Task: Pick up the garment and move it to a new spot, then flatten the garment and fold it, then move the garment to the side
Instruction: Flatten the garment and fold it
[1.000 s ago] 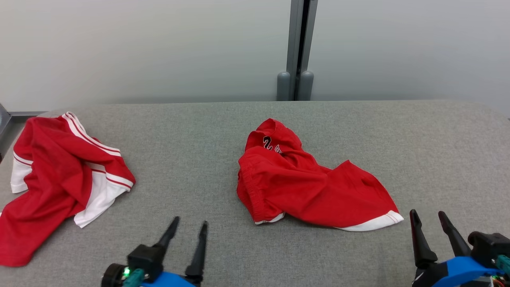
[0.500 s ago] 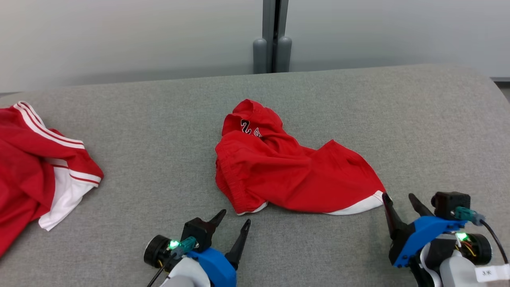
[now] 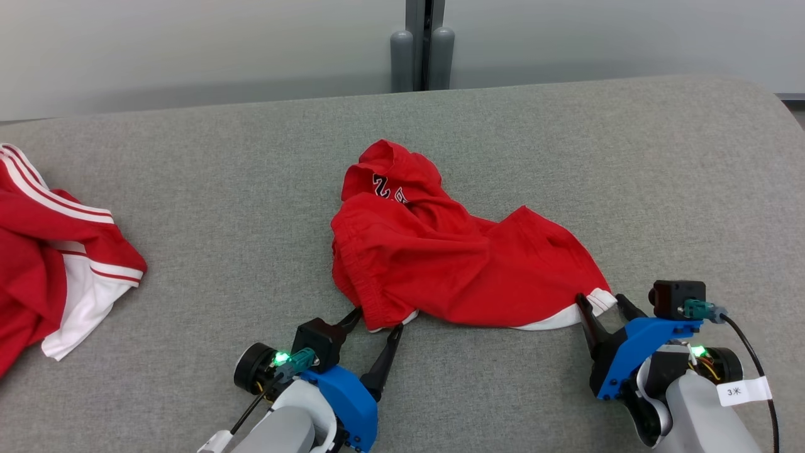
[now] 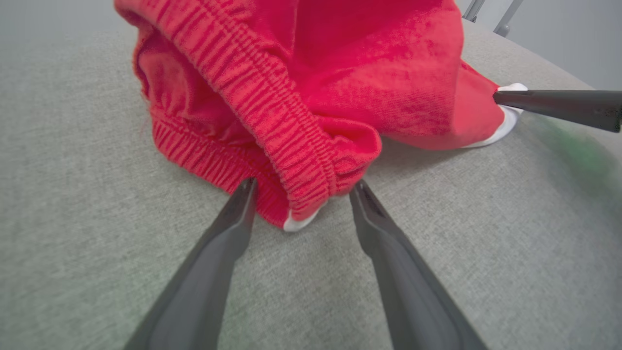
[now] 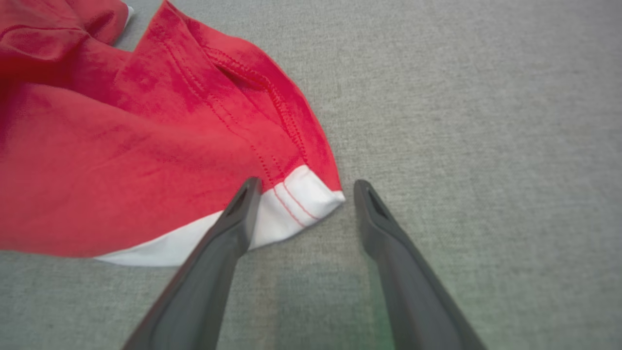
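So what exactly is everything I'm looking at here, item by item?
red shorts: one, red with a white hem and a partly hidden number, crumpled in the middle of the table
red and white garment: one, red with white striped trim, bunched at the table's left edge, partly out of frame
table: one, grey fabric top, under both garments
post: one, grey, upright behind the table's far edge
wall: one, pale grey, behind the table
left gripper: one, blue mount with dark jaws, open either side of the shorts' elastic waistband
right gripper: one, blue mount with dark jaws, open at the shorts' white hem corner
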Controlling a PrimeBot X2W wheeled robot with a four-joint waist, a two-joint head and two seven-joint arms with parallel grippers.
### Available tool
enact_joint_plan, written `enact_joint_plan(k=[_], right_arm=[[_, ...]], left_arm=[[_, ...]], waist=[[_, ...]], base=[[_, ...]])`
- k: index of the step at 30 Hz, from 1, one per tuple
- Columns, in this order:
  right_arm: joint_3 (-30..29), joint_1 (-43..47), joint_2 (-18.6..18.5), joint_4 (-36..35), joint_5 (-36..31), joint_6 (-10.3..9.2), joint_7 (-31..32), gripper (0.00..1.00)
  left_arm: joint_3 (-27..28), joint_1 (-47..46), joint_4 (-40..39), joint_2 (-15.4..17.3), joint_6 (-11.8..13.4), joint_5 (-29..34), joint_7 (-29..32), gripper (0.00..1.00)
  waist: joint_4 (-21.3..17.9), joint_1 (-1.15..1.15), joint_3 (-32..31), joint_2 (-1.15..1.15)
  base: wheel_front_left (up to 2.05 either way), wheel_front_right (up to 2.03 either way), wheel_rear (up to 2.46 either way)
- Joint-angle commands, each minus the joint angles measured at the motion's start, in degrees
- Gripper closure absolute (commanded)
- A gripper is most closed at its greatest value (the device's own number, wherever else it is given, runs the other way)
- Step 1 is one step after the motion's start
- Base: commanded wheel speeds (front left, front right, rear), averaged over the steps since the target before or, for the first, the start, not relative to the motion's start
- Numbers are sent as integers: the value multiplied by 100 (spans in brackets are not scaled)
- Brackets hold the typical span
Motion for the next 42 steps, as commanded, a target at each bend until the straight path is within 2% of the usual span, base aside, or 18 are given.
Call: enact_joint_plan(k=[1,4,5,6,7,8,13,18,21,25,31,37,42], right_arm=[[32,-140,-16,123,44,3,-70,0],[136,-267,-12,357,2,3,-82,0],[182,-302,-8,450,-12,3,-36,0],[215,-337,-5,540,-17,3,-9,14],[253,-352,-1,609,-41,3,15,63],[301,-353,9,697,-67,5,73,100],[270,-360,4,741,-27,3,-70,100],[171,-287,-6,405,247,3,-394,100],[231,-80,-14,-257,929,3,-470,100],[157,288,-208,-1280,1219,2,-420,100],[-126,922,-136,-3097,1742,3,87,100],[-370,1388,-34,-4788,2211,3,806,100],[-590,1389,-12,-5815,2698,3,1365,100]], left_arm=[[-58,-105,47,17,-5,-49,-57,0],[-133,-178,97,19,-5,-108,-93,0],[-153,-193,109,24,-5,-127,-110,4],[-188,-213,119,21,-5,-134,-109,31],[-223,-238,125,14,-6,-153,-117,63],[-258,-266,114,6,-6,-178,-119,100],[-331,-262,37,27,-5,-239,-144,100],[-236,-191,-403,125,-5,-311,-152,100],[10,8,-1136,332,-5,-217,-152,100],[376,328,-1969,536,80,-85,-153,100],[624,692,-3026,780,123,-105,-154,100],[853,886,-4254,1056,107,-576,222,100],[1076,697,-5339,1465,69,-1196,1004,100]], waist=[[19,-1,35,-1],[41,-1,96,-1],[47,-1,114,-1],[60,-1,134,-1],[74,-1,145,-1],[88,-1,151,-1],[130,-1,129,-1],[158,-1,-10,-1],[147,-1,-150,-1],[137,-1,-285,-1],[136,-1,-414,-1],[108,-1,-410,-1],[69,-1,-235,-1]], base=[[0,0,0],[0,0,0],[0,0,0],[0,0,0],[0,0,0],[0,0,0],[0,0,0],[0,0,0],[0,0,0],[0,0,0],[0,0,0],[0,0,0],[0,0,0]])
